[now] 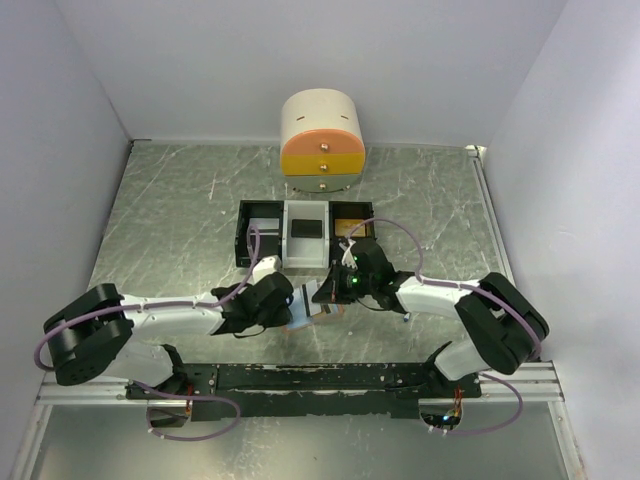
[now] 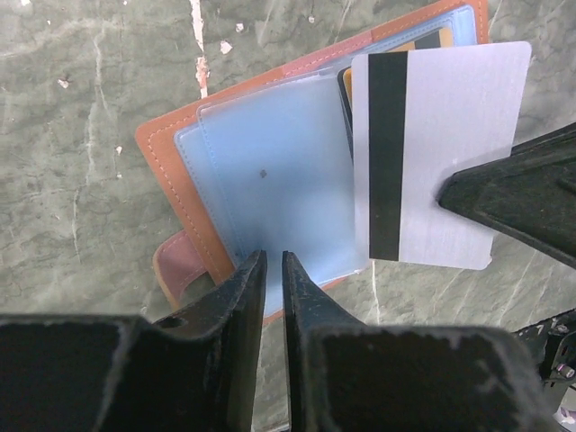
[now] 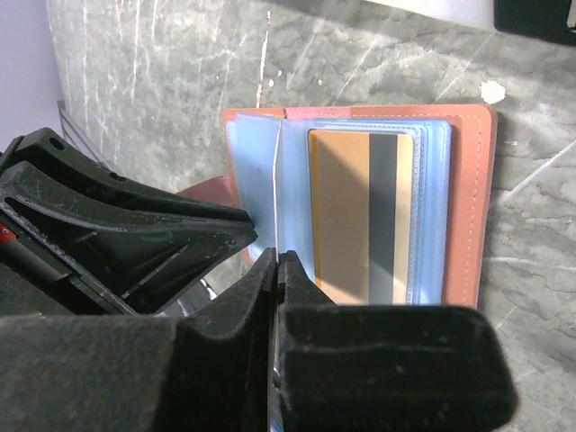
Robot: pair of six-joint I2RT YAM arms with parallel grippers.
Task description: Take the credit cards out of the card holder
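The tan-brown card holder [image 2: 171, 153] lies open on the table, its light blue sleeves up, and also shows in the top view [image 1: 303, 322]. My left gripper [image 2: 274, 256] is slightly open at the near edge of a blue sleeve. My right gripper [image 3: 279, 256] is shut on a grey card with a black stripe [image 2: 441, 153]. The card is held out of the holder, above its right half, and looks edge-on in the right wrist view [image 3: 281, 180]. An orange-gold card [image 3: 360, 216] sits in a sleeve of the holder [image 3: 468, 207]. Both grippers meet over the holder [image 1: 292, 300] [image 1: 325, 292].
Black-and-white compartment trays [image 1: 262, 232] stand just behind the holder; a dark flat rectangle [image 1: 305, 227] lies in the middle one. A round cream and orange drawer unit [image 1: 322, 143] stands at the back. White walls enclose the table.
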